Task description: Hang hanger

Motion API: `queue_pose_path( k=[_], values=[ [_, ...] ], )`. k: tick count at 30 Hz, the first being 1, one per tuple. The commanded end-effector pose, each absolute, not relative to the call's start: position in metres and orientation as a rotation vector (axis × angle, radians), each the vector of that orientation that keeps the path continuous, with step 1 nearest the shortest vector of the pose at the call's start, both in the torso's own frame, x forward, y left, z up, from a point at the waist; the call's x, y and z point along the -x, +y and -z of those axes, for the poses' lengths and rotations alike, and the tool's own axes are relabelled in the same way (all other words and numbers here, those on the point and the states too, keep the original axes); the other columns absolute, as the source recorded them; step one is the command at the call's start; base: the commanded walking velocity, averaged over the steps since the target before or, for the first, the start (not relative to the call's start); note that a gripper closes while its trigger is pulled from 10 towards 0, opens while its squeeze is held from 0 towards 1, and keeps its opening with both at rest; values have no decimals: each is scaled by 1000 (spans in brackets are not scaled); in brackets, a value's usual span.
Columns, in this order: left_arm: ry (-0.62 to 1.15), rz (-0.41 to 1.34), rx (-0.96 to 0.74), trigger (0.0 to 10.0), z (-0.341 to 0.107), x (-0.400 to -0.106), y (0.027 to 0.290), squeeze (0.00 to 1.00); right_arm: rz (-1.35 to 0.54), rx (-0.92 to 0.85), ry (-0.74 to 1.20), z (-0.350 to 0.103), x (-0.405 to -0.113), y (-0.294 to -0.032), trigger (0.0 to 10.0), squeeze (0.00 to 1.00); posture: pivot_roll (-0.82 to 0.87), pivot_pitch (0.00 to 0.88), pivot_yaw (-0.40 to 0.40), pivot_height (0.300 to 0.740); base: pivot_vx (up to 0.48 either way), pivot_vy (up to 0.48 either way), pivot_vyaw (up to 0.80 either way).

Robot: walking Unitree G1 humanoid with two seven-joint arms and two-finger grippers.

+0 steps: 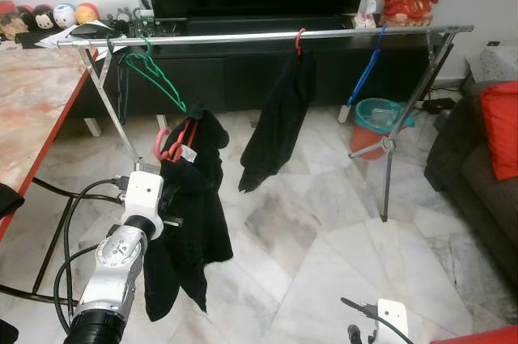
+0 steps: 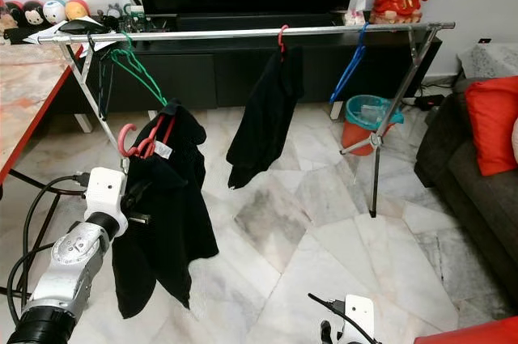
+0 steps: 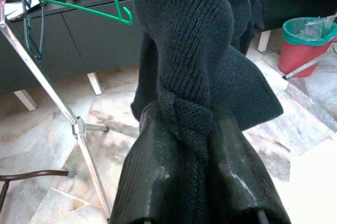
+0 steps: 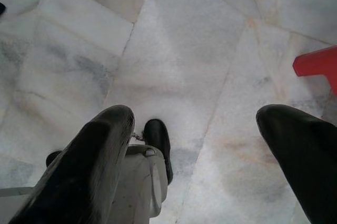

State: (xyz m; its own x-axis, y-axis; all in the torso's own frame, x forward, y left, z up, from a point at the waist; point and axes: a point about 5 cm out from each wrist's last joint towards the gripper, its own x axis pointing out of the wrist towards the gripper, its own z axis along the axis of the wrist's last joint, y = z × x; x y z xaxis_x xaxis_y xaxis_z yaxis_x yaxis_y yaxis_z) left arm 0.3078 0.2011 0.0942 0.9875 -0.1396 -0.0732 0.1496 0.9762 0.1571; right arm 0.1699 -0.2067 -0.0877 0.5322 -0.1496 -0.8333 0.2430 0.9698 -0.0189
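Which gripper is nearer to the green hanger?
Left. The left gripper, clamping the black garment, is just below the green hanger; the right gripper hangs low over the floor.
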Motion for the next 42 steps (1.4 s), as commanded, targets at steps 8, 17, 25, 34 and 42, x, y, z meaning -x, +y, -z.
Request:
queue_pose_path(
  k=[8,17,25,34,42],
  values=[
    [15,157,-149,10000,-106,-309,199,0,258,-142,974,88,-169,-207,10000,0,-77,0,-2,732,-134,0,-309],
    [18,167,-147,10000,-106,-309,198,0,254,-112,972,87,-169,-208,10000,0,-74,0,-4,732,-274,0,-70],
    [19,179,-147,10000,-108,-309,198,0,264,-120,968,88,-169,-207,10000,0,-80,0,4,732,-276,0,0],
    [21,193,-143,10000,-108,-310,196,0,272,-123,969,88,-169,-207,10000,0,-79,0,7,732,-278,0,-353],
    [29,223,-137,10000,-109,-308,195,0,274,-112,967,88,-169,-207,10000,0,-77,0,10,732,-282,0,-90]
  ],
)
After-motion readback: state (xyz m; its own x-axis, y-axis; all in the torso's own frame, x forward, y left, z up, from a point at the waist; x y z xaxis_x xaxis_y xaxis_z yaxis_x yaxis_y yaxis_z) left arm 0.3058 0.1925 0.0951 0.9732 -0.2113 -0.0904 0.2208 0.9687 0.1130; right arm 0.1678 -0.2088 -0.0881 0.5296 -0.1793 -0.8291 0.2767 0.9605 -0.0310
